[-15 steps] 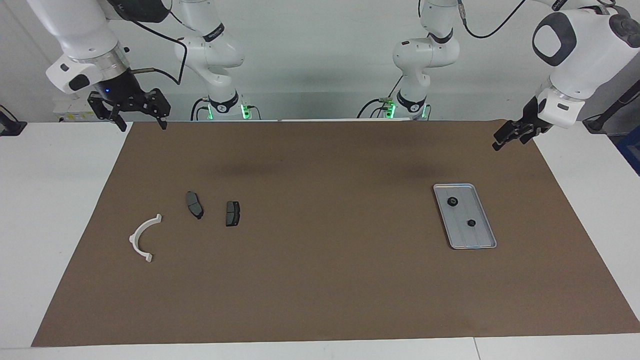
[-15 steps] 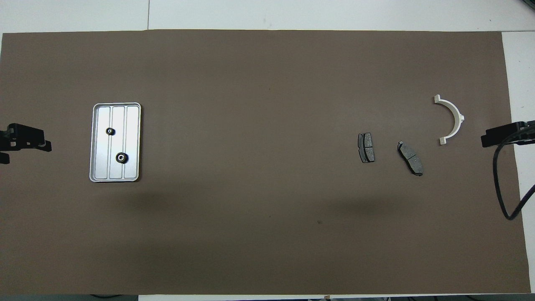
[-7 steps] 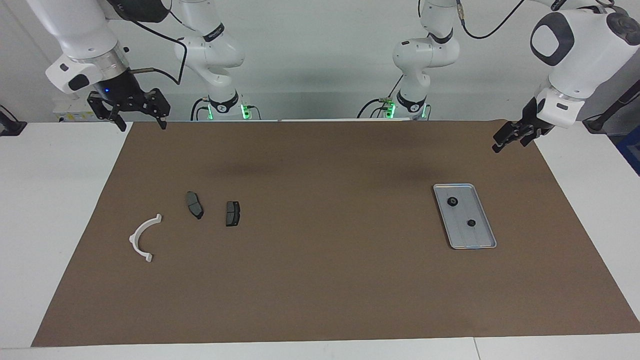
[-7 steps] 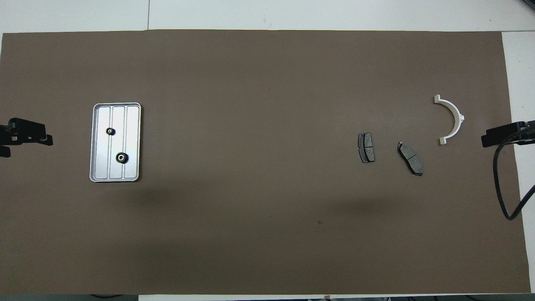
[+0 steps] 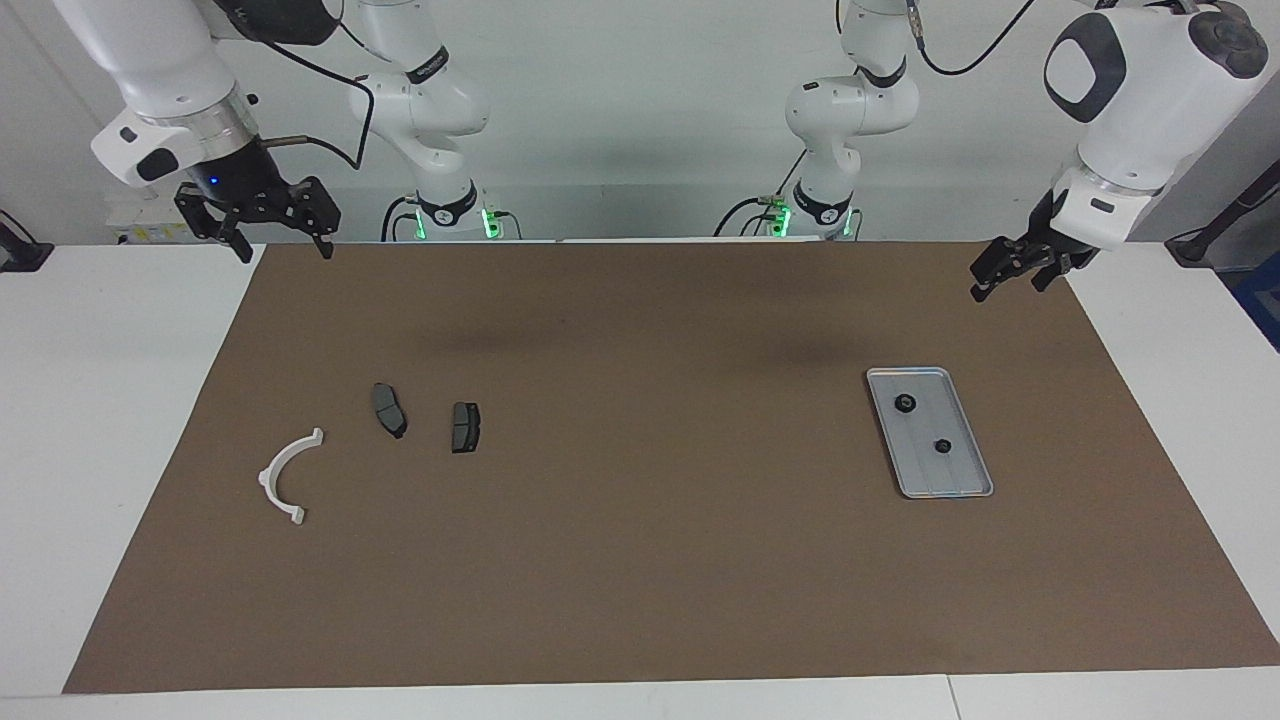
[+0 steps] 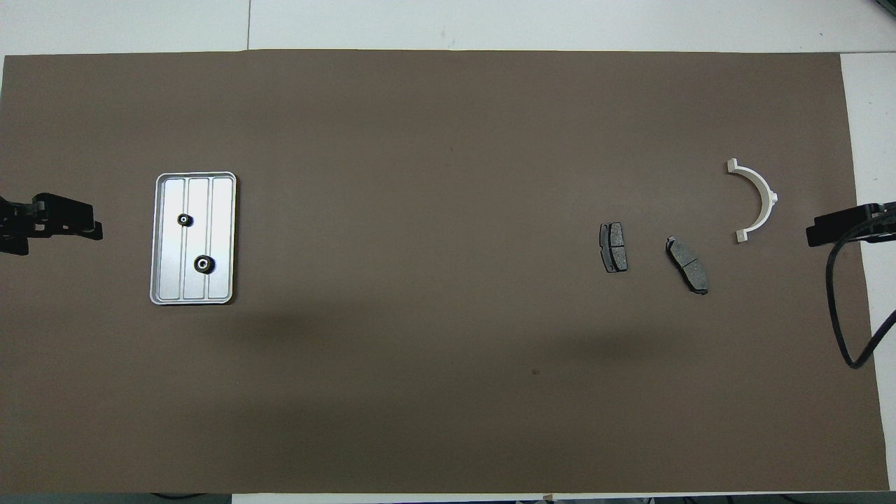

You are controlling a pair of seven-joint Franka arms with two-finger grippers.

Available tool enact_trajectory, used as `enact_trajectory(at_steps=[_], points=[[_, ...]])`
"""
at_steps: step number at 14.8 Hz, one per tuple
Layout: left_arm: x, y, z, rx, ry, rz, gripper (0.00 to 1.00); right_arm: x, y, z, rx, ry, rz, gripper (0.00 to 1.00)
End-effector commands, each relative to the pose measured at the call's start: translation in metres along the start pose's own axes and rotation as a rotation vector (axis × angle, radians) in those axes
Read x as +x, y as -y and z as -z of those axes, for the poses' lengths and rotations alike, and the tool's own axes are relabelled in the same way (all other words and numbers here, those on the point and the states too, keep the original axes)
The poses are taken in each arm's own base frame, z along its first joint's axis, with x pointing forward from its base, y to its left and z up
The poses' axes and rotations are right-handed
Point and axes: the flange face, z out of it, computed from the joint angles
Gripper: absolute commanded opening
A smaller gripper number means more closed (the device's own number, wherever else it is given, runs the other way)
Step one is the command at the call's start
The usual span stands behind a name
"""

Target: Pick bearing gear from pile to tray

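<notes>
Facing view: the silver-grey tray (image 5: pixel 929 431) lies on the brown mat (image 5: pixel 640 560) toward the left arm's end of the table, a shallow rectangle with rounded corners and a raised rim. Two small black bearing gears rest in it, apart from each other: one gear (image 5: pixel 904 404) nearer the robots, the other gear (image 5: pixel 940 446) farther from them. The left gripper (image 5: pixel 1005 273) hangs in the air over the mat's edge, midway along it, at the left arm's end, empty, its jaws spread wide. The right gripper (image 5: pixel 280 235) hangs over the mat's edge, midway along it, at the right arm's end, fingers wide apart, holding nothing. Toward that end lie the white half-ring bracket (image 5: pixel 287 476) and two dark grey pad plates, one plate (image 5: pixel 389 409) between the bracket and the second plate (image 5: pixel 465 427).

Overhead view: the tray (image 6: pixel 164 241) shows faint lengthwise ridges; each gear (image 6: pixel 203 264) is round, toothed, with a pale bore, the smaller gear (image 6: pixel 184 220) farther from the robots. The left gripper (image 6: pixel 66 222) reaches in beside the tray without touching it. The right gripper (image 6: pixel 843 227) shows at the mat's edge just beside the bracket (image 6: pixel 759 199). The pad plates (image 6: pixel 613 247) (image 6: pixel 688 264) lie flat, apart.
</notes>
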Motion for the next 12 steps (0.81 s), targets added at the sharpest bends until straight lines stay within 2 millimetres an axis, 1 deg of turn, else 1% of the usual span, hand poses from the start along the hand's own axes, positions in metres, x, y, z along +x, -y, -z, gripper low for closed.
enact_trajectory(at_steps=[1,3,5,7,8,12], points=[[0.003,0.003,0.013,0.025,0.009,-0.009,1.00,-0.007,-0.003,0.002,-0.008,0.008,0.008,1.00],[0.003,0.002,0.014,0.028,0.006,-0.011,1.00,-0.007,-0.003,0.003,-0.008,0.005,0.009,1.00],[0.003,0.001,0.022,0.026,-0.010,-0.012,1.00,-0.007,-0.003,0.002,-0.008,0.006,0.008,1.00],[0.003,-0.003,0.023,0.024,-0.011,-0.020,1.00,-0.007,-0.003,0.002,-0.008,0.008,0.008,1.00],[0.002,-0.009,0.023,0.025,-0.016,-0.031,1.00,-0.007,-0.003,0.002,-0.008,0.006,0.008,1.00],[0.002,-0.009,0.022,0.025,-0.013,-0.032,1.00,-0.007,-0.003,0.002,-0.008,0.005,0.008,1.00]])
